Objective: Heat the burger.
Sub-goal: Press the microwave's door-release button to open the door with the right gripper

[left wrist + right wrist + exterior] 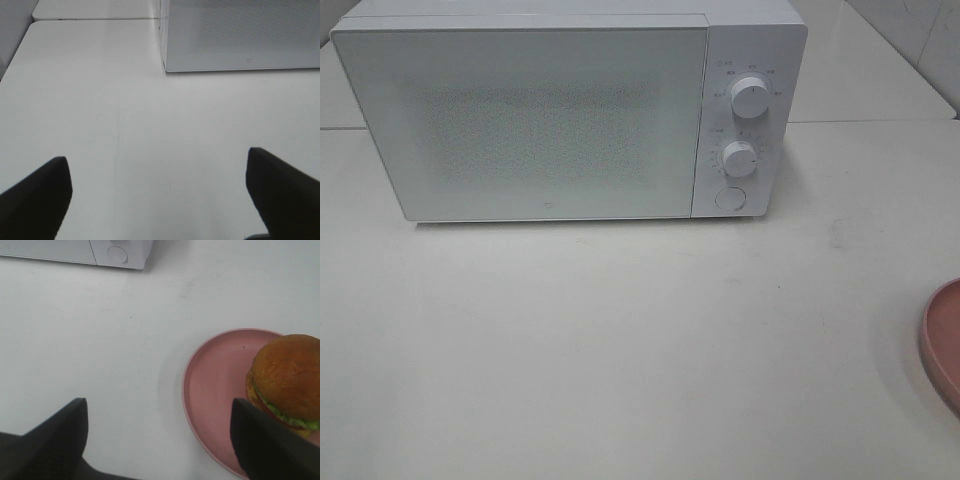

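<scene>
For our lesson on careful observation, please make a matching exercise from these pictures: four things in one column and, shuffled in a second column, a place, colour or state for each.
Things:
1. microwave door
2. burger
3. plate
4. right tool

Descriptions:
A. open and empty, above the table
B. pink, on the right side of the table
C. shut
D. sitting on the plate

Right pairs: 1-C, 2-D, 3-B, 4-A
</scene>
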You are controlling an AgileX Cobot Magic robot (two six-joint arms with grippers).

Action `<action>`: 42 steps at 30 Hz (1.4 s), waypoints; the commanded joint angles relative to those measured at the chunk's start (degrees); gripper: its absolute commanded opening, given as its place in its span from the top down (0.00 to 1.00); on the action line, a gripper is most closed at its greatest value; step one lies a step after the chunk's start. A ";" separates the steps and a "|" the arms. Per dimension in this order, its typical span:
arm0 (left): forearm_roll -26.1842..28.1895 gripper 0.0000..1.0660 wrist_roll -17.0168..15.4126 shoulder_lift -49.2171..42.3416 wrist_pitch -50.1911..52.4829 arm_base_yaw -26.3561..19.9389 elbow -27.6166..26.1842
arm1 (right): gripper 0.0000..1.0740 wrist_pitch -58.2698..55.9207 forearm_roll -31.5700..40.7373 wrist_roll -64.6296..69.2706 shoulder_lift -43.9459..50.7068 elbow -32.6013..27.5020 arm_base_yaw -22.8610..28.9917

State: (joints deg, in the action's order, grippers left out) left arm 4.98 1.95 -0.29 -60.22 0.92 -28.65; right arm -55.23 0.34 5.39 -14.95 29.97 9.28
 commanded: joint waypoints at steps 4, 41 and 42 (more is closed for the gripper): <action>0.29 0.19 -0.29 -1.43 0.86 0.23 0.06 | 0.30 6.30 0.23 -0.29 -5.33 0.40 -0.34; 0.29 0.19 -0.29 -1.43 0.86 0.23 0.06 | 0.30 40.51 0.23 -0.23 -37.70 -1.32 -0.34; 0.29 0.19 -0.29 -1.43 0.86 0.23 0.06 | 0.30 40.51 0.23 -0.23 -37.70 -1.32 -0.34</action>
State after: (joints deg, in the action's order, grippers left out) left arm 4.98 1.95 -0.29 -60.22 0.92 -28.65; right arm -15.87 0.34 5.39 -52.60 28.82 9.28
